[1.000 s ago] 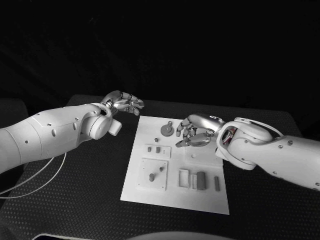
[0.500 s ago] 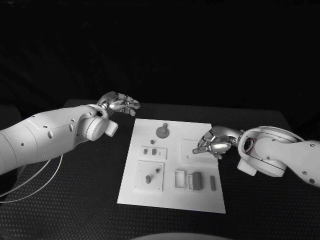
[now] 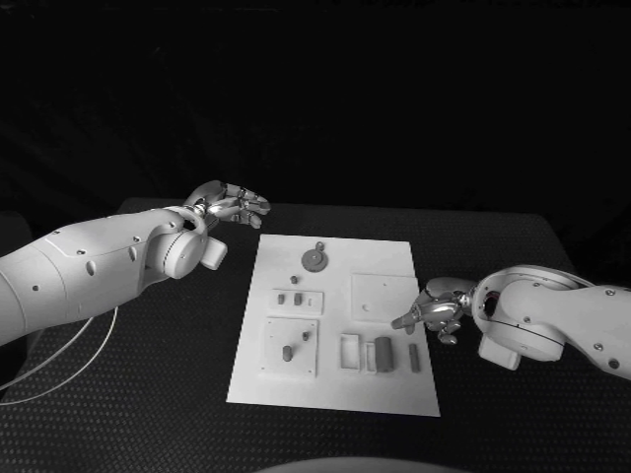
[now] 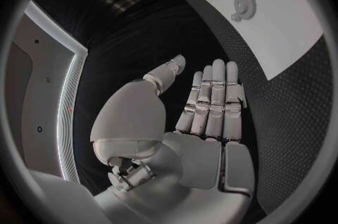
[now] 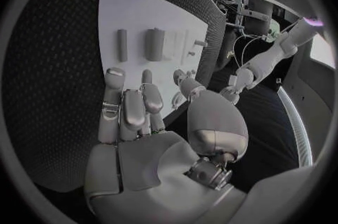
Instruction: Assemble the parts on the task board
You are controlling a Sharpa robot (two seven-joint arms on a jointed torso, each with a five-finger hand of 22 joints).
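Hovering at the board's [image 3: 386,286] right edge, the right hand [image 3: 434,313] holds nothing, its fingers loosely apart, just beside the slim parts [image 3: 383,352] lying flat on the near half. A second ago it sat over the board's middle near the gear [image 3: 315,258]; it has since drawn back to the edge. Well off the board's far left corner, the left hand [image 3: 229,204] stays empty, fingers straight and released
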